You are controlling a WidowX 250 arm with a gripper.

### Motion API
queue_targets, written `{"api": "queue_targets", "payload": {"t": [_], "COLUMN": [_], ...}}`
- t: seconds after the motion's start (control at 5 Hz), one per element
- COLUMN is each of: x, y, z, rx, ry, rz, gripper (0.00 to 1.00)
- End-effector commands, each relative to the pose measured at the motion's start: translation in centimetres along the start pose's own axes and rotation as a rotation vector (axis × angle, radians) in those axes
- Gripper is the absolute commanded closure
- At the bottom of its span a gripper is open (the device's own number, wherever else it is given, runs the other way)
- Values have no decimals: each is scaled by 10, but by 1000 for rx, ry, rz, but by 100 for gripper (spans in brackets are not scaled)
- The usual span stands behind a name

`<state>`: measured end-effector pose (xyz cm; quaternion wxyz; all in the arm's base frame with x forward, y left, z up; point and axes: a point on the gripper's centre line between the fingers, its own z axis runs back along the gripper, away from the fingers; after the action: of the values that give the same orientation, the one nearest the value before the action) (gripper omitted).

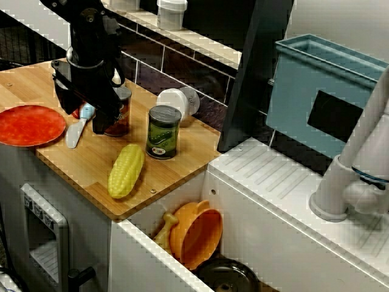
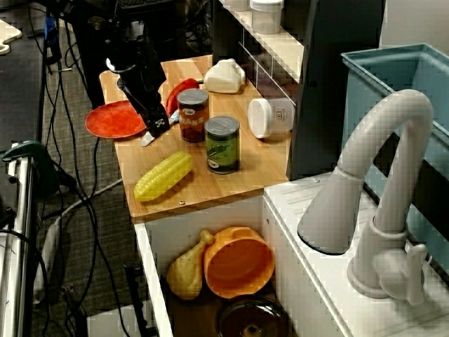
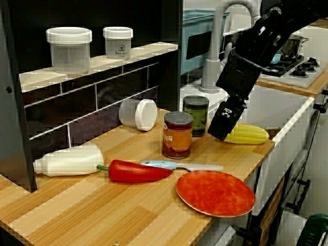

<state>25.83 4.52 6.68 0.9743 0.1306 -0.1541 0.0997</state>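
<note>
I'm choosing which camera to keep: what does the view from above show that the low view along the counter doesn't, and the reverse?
Only the view from above: the orange bowl and yellow drumstick toy in the open compartment below the counter. Only the low view: the stove, plus, clear of the arm, the red pepper and white bottle. Both: the gripper, corn, green can, brown can, red plate and knife.

Labels on red can and green can show the word BEANS and a pea pod, respectively.
</note>
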Motion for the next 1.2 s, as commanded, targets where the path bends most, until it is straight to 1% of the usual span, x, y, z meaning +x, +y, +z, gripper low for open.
{"api": "queue_targets", "payload": {"t": [0.0, 0.4, 0.6, 1.0], "x": [-8, -9, -8, -12], "y": [13, 16, 14, 9], "z": [-2, -3, -4, -9], "rx": [26, 31, 31, 39], "ry": [-46, -38, -29, -29], "rz": [-26, -26, -22, -33], "gripper": [0, 0, 0, 0]}}
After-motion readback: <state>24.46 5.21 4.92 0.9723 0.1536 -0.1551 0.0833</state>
